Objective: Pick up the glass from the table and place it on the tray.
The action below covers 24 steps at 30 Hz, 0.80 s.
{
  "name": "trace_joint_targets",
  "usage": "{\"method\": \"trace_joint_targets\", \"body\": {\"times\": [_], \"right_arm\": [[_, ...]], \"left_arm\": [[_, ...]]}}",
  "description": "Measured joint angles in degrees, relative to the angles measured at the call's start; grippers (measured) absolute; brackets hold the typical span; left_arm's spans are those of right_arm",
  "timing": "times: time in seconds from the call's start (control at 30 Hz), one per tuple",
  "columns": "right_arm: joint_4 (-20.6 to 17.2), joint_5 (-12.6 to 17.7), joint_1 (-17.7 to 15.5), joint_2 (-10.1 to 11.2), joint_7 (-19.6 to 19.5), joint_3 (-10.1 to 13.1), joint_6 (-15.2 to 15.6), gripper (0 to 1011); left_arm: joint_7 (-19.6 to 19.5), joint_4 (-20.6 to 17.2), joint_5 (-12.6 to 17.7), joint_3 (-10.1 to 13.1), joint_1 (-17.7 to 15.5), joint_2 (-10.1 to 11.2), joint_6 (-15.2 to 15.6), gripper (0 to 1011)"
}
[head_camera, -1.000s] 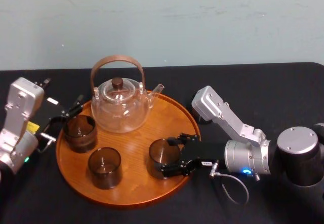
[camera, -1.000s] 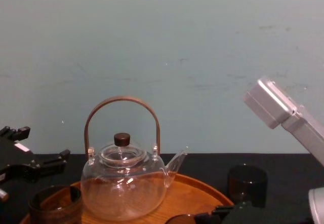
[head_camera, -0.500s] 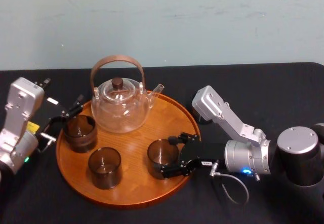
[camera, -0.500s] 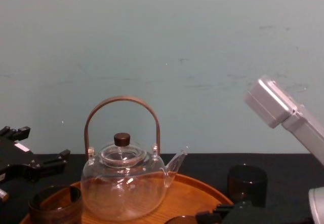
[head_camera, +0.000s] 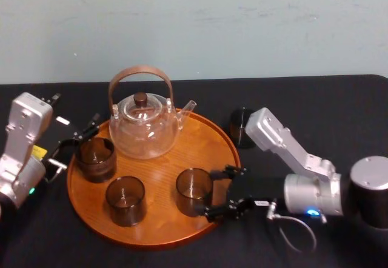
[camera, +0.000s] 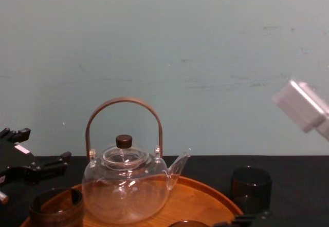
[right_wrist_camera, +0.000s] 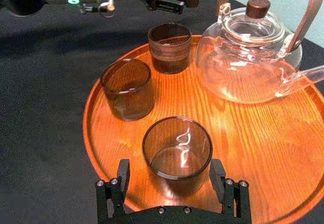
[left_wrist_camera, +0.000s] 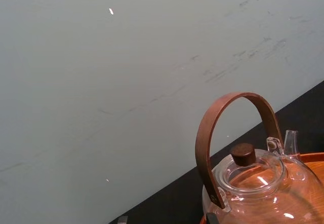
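Right tool (head_camera: 212, 193) spread, loosely flanking the glass (head_camera: 194, 190) standing on the tray (head_camera: 159, 221); left tool (head_camera: 74, 145) spread beside tray's left rim.

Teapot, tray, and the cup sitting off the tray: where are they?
Teapot (head_camera: 144, 136), head view, on its glass belly.
Tray (head_camera: 206, 144), head view, on bare wood beside the teapot.
Cup off the tray (head_camera: 238, 127), head view, on its dark side.

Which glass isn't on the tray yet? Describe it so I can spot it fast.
Find the large round light-brown wooden tray on the black-cloth table. Just past its far right rim stands a short dark smoky glass tumbler, beside the right arm's silver link. Its three look-alikes all stand on the tray; this one alone stands on the cloth.
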Motion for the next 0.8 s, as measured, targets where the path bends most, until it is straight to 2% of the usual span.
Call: {"method": "trace_joint_targets", "body": {"times": [0.3,0.43,0.5,0.8], "right_arm": [[-4.31,2.19,-3.75,5.17,0.39,2.50,-1.95,1002],[-6.09,3.66,-5.83,7.08,-0.54,4.48,-3.17,1002],[-7.25,5.09,-7.71,8.42,-1.71,6.54,-4.14,1002],[-8.32,8.34,-11.73,9.88,-6.03,11.93,-5.81,1003]], "left_arm": [[0.00,0.00,0.00,0.00,0.00,0.00,0.00,1001],[0.00,0.00,0.00,0.00,0.00,0.00,0.00,1001],[0.00,0.00,0.00,0.00,0.00,0.00,0.00,1001],[0.00,0.00,0.00,0.00,0.00,0.00,0.00,1001]]}}
